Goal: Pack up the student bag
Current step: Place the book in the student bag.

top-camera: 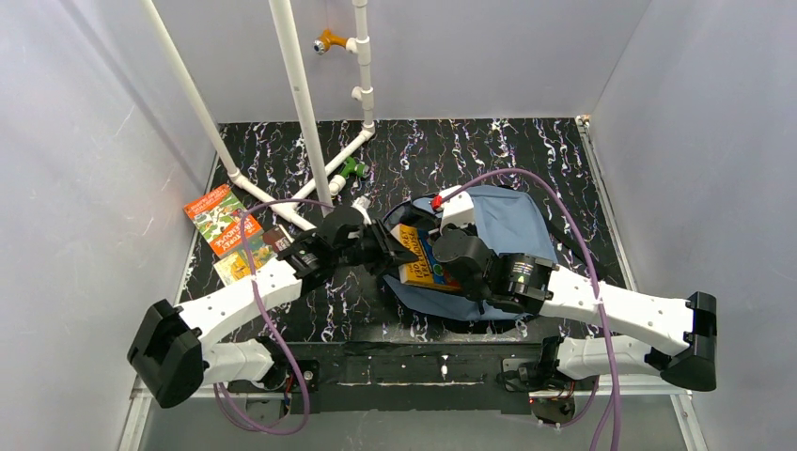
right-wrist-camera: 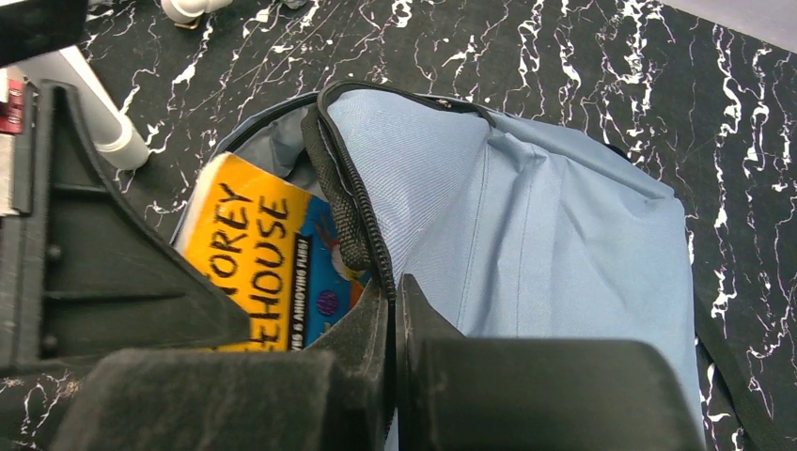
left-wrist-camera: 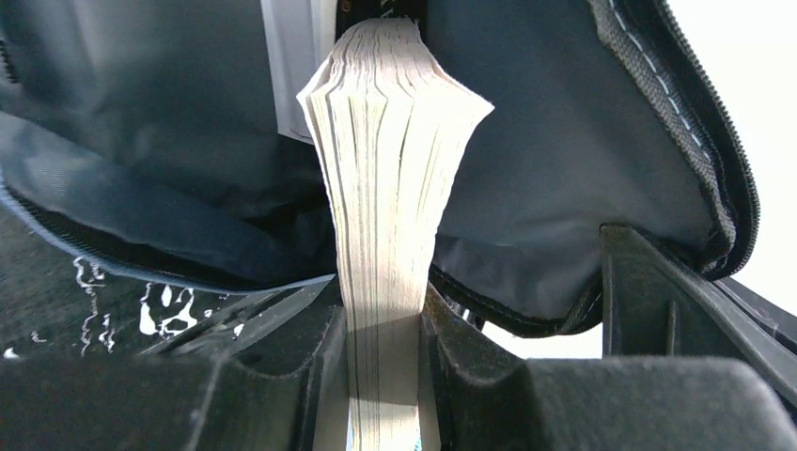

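Note:
The dusty-blue student bag (top-camera: 515, 225) lies flat on the marbled black table, its mouth facing left. My right gripper (right-wrist-camera: 393, 291) is shut on the bag's black zipper edge (right-wrist-camera: 352, 202) and lifts the upper flap. A yellow and blue book (top-camera: 420, 258) pokes halfway into the opening; its cover (right-wrist-camera: 258, 244) shows under the raised flap. My left gripper (left-wrist-camera: 387, 329) is shut on this book's page edge (left-wrist-camera: 390, 178), and the pages fan out towards the dark inside of the bag (left-wrist-camera: 564, 160).
A second book with an orange and green cover (top-camera: 221, 225) lies at the table's left edge. White pipes (top-camera: 301, 103) rise from the back left, with a green fitting (top-camera: 352, 169) near their foot. Grey walls close in both sides.

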Tool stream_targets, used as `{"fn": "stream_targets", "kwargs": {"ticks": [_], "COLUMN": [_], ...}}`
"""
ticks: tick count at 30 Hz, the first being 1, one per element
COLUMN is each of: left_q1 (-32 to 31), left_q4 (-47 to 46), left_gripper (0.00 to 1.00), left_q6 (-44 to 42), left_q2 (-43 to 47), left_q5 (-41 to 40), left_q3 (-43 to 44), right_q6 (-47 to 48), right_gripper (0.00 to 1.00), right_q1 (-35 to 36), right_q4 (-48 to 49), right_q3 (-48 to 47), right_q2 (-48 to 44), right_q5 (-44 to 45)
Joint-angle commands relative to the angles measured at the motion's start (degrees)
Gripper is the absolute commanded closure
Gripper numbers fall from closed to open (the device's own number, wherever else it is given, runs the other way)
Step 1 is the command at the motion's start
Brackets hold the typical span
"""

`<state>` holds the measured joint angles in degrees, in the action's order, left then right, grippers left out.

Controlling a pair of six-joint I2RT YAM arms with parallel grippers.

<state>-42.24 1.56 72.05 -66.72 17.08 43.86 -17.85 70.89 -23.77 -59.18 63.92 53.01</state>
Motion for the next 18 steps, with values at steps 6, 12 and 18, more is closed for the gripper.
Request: {"fn": "stream_targets", "kwargs": {"ticks": [6,12,18], "left_q1": [-9.1,-12.9,-16.7], "left_q4": [-6.5,-8.0,-22.0], "left_gripper": [1.00,1.00,1.00], "left_q6": [-2.3,-2.2,-2.1], "left_q2": [-2.2,-4.4,-8.7], "left_q5": [-15.5,-23.1,-31.9], "left_q3": [5.8,5.5,0.8], "right_q6": [-1.0,-1.1,-2.1], "right_gripper": [0.99,0.99,0.99], "right_q1": [0.0,0.0,0.0], "right_q4": [5.5,5.6,4.5], "right_q3": [-2.3,-1.3,-0.9], "right_q2": [-3.2,-4.2,-5.1], "right_q5": [-1.1,-1.6,-3.5]}}
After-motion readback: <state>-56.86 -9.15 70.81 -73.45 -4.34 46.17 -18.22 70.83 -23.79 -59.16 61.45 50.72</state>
